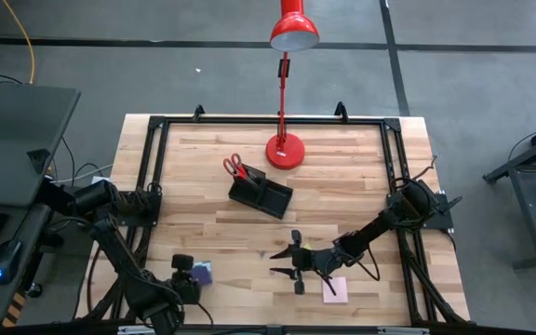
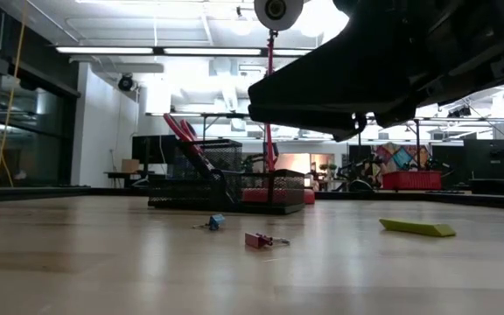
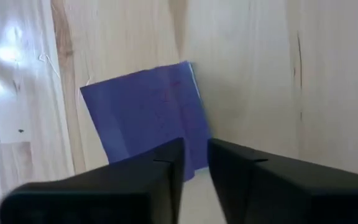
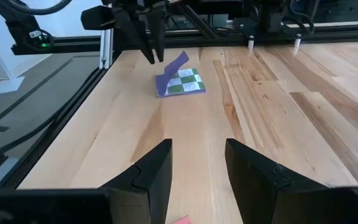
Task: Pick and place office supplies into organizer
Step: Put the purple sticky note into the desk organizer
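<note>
The black two-compartment organizer [image 1: 261, 195] stands mid-table, with red-handled scissors [image 1: 235, 166] sticking up from its far-left end. It also shows in the low view [image 2: 226, 188]. A purple sticky-note pad [image 1: 202, 273] lies near the table's near-left corner, its top sheet [image 4: 178, 64] curled up. My left gripper [image 1: 184, 269] points down right beside it, with only a narrow gap between its fingers [image 3: 194, 177]. My right gripper [image 1: 291, 261] is open and empty over the near middle. A pink pad [image 1: 335, 288] lies flat next to it. My left gripper stands at the near edge of the purple pad [image 3: 191, 163], which reaches into the gap between the fingertips. I cannot tell whether they touch it. The pad lies on the table.
The red desk lamp's base [image 1: 285, 151] stands just beyond the organizer. A small blue clip [image 2: 215, 222] and a small red clip [image 2: 256, 240] lie on the wood in front of the organizer. A flat yellow-green pad [image 2: 416, 227] lies to their right. A black frame [image 1: 156, 126] rims the table.
</note>
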### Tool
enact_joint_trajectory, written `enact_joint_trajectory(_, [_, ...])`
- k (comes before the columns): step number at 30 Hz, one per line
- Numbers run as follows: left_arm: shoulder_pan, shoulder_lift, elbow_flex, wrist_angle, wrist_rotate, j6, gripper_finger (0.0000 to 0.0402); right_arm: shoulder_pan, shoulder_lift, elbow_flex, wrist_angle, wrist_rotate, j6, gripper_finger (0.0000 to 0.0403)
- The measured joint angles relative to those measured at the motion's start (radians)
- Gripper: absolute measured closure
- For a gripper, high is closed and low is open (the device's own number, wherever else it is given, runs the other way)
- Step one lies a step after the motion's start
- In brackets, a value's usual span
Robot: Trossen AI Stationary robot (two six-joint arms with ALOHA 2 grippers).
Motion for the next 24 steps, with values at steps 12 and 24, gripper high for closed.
enact_joint_trajectory(12, [0.103, -0.005, -0.105, 0.025, 0.142, 0.074, 0.013, 0.0, 0.0, 0.0, 0.013, 0.0, -0.003, 0.0263])
enact_joint_trajectory(24, [0.145, -0.012, -0.16, 0.168, 0.25, 0.221, 0.0137, 0.0, 0.0, 0.0, 0.011, 0.006, 0.0, 0.0263])
